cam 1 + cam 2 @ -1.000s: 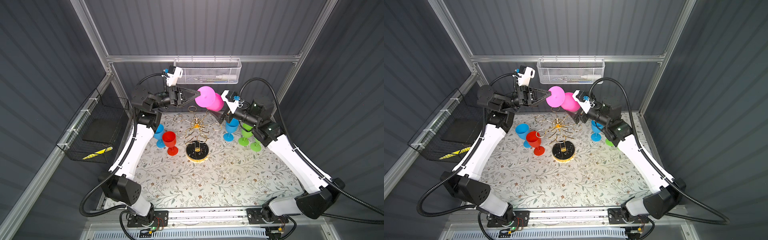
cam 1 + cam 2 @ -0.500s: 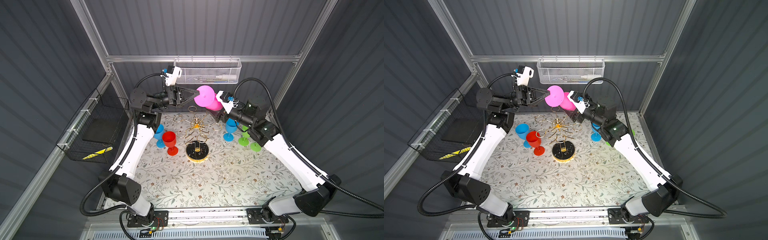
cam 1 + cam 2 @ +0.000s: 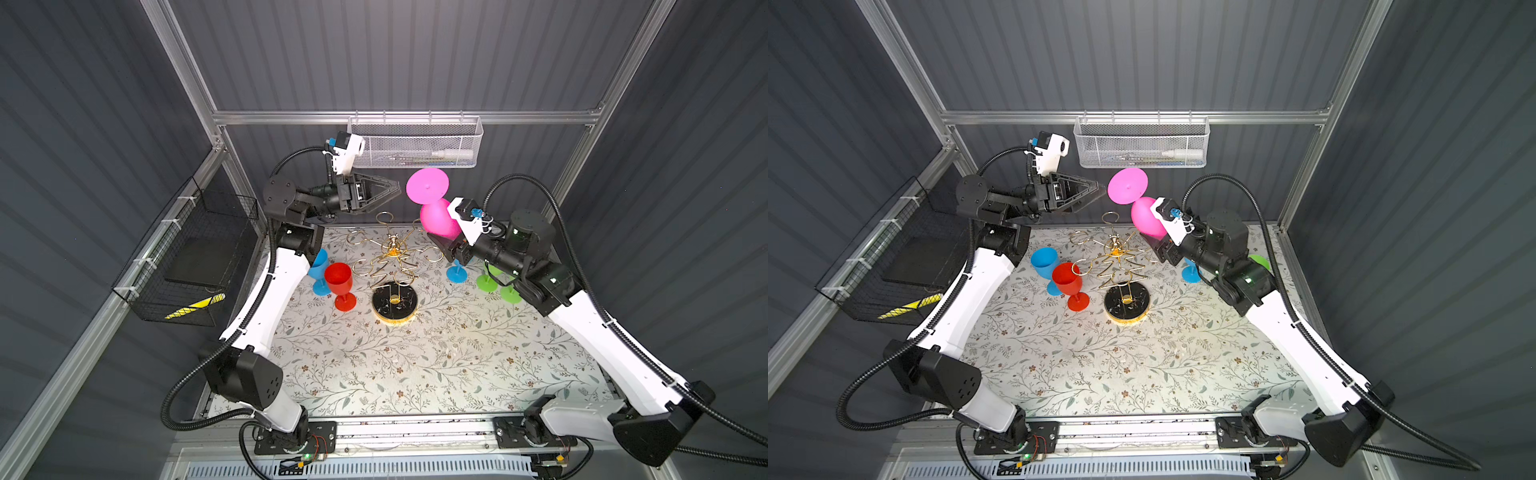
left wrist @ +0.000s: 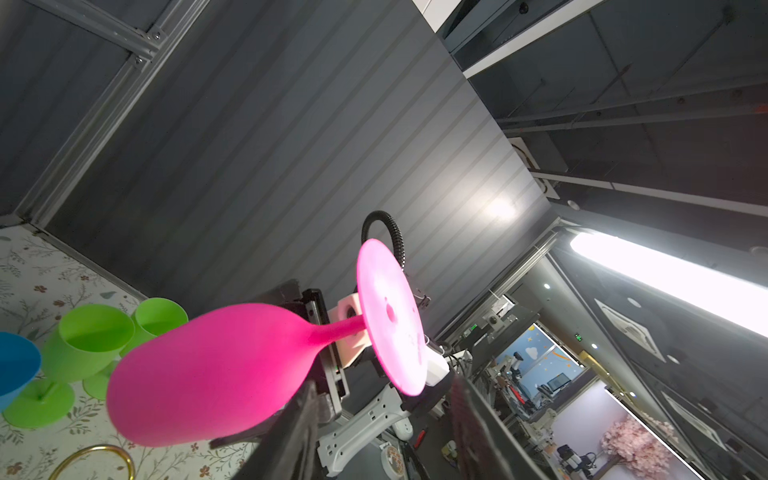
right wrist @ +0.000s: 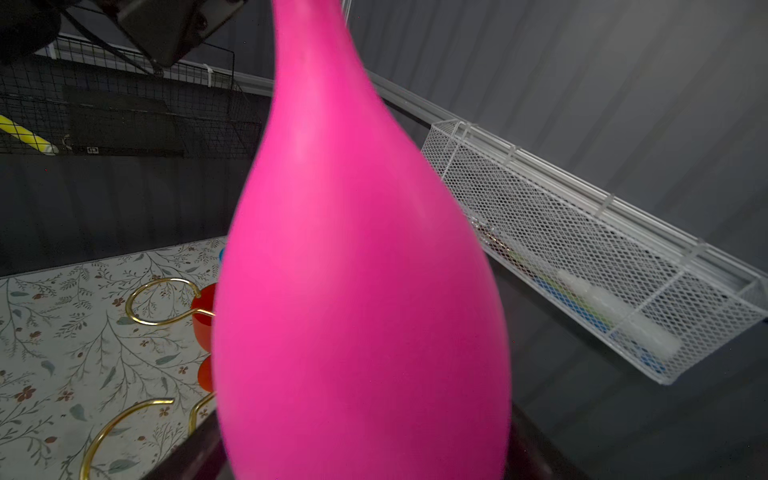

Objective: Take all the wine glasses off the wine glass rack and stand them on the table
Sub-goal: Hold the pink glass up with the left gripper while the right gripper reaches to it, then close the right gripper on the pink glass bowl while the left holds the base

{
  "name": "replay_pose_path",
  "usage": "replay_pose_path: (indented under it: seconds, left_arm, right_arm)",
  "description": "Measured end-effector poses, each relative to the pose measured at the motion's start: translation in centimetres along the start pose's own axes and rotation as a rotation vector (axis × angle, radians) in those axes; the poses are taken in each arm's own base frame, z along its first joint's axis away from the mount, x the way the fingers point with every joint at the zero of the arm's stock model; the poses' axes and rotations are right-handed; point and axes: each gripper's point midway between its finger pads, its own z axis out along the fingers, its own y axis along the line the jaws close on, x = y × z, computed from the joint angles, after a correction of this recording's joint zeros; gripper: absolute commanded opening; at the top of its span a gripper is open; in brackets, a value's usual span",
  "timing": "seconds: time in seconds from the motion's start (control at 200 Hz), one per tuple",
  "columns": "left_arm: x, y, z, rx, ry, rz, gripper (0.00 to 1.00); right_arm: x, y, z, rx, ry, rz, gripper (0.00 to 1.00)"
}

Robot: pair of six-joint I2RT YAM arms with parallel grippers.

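Over far-left corner of tabletop [image 3: 415, 365]: left gripper [image 3: 395, 192] raised, jaws parted, empty, tips just short of pink foot. Near left edge: blue glass [image 3: 318, 266] and red glass [image 3: 340, 282], upright, just beside rack. Middle, toward far edge: wine glass rack [image 3: 395, 301]. Just right of rack top: pink wine glass [image 3: 435, 218], clear of rack, aloft, foot uppermost and tilted. Jaws of right gripper [image 3: 442, 244] clamped on its bowl. Toward far-right corner: second blue glass [image 3: 457, 274], green glasses [image 3: 486, 282], partly hidden by arm.
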Motion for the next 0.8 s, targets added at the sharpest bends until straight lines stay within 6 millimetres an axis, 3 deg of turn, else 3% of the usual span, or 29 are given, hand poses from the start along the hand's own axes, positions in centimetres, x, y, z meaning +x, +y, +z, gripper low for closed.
replay_pose_path:
  seconds: [0.14,0.245,0.385,0.55,0.8]
  left_arm:
    - [0.1,2.6,-0.3,-0.099,-0.030,0.094,0.57]
    - [0.4,4.2,-0.9,-0.228,-0.070,0.264,0.59]
    - [2.0,4.0,-1.9,-0.342,-0.084,0.559,0.58]
    - [3.4,3.5,-1.4,-0.398,-0.039,0.908,0.56]
    - [4.3,4.7,-0.4,-0.448,0.031,1.172,0.55]
  right_arm:
    - [1.4,0.0,-1.7,0.021,0.086,0.045,0.63]
    - [2.8,0.2,-2.6,0.025,0.170,0.083,0.62]
    - [4.1,0.6,-3.6,0.018,0.259,0.128,0.61]
    - [4.2,0.8,-4.4,0.007,0.314,0.166,0.60]
    - [5.3,1.6,-4.5,-0.023,0.394,0.206,0.59]
